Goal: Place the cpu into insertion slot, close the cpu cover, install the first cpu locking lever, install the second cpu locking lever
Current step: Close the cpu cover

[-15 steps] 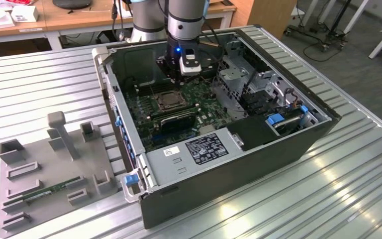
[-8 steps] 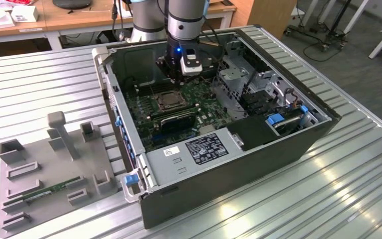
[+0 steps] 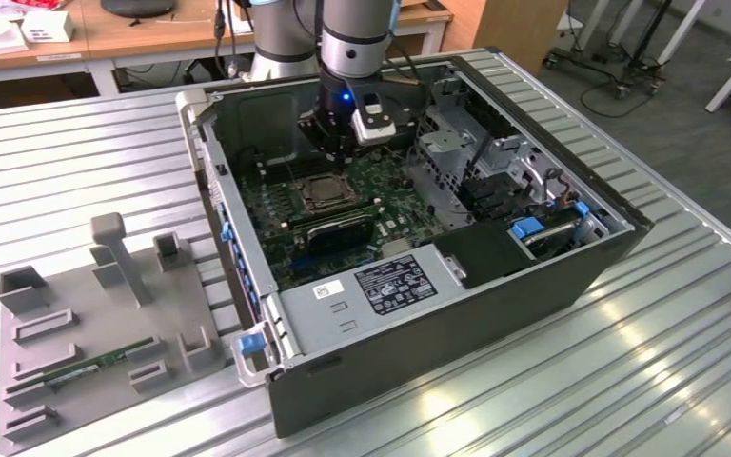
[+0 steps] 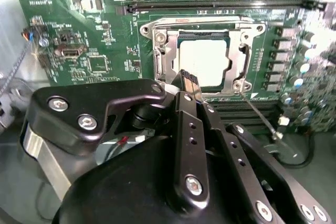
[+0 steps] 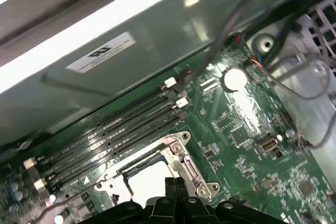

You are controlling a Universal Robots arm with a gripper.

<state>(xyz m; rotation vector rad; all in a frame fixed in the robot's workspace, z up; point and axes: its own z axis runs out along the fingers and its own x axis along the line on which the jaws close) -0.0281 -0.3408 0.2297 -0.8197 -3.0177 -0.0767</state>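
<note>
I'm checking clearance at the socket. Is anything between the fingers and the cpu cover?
Nothing visible does. In the second wrist view the shut gripper hangs right by the cpu cover, the cpu showing through its window.

Bright overhead light — glare on cpu, table slats.

exterior view: high, oblique, far; both wrist views: close above shared insertion slot

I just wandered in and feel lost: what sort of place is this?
Probably a robotics lab or workshop: a robot arm reaches into an open computer case on a slatted metal table, with wooden desks beyond.
</note>
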